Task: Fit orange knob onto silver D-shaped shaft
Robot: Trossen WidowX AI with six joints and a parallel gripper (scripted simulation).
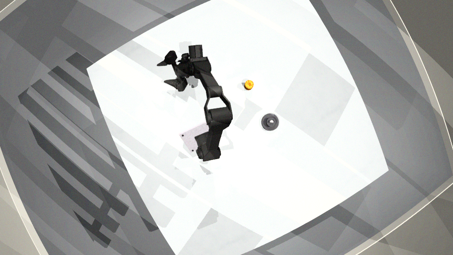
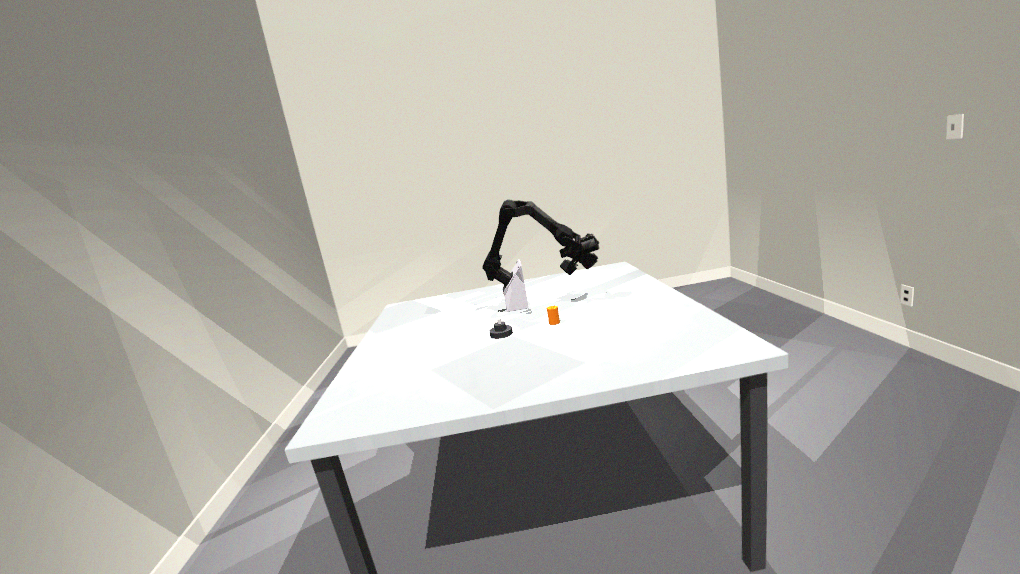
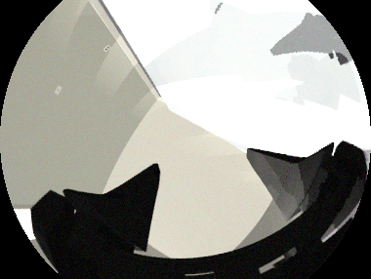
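A white table point(image 2: 641, 356) on dark legs fills the middle of a grey-floored room, its far corner pushed toward the pale walls. On it the black arm point(image 1: 212, 95) rises from its base near the far side, bends high at the elbow and reaches out over the far part of the top. A pale base plate point(image 1: 189, 139) shows beside the arm's foot; in the exterior view it reads only as a whitish upright shape, and its form there is hard to make out.

The gripper point(image 1: 168, 72) hangs in the air above the table, fingers spread almost to their full width, with nothing between them. In the wrist view the two dark fingertips frame only wall and table edge; neither task piece appears there, and the picture is skewed and partly blocked by the gripper's own body.

The round dark pedestal point(image 1: 270, 121) sits on the table well apart from the arm's base, with the silver shaft point(image 1: 271, 121) a small pale spot at its centre; the flat side cannot be made out at this size. The orange knob point(image 1: 249, 84) stands upright on the table near the pedestal but apart from it, and well away from the gripper. Its underside hole is hidden. Nothing lies between knob and pedestal.

A light switch point(image 2: 954, 126) and an outlet point(image 2: 906, 294) mark the right wall.
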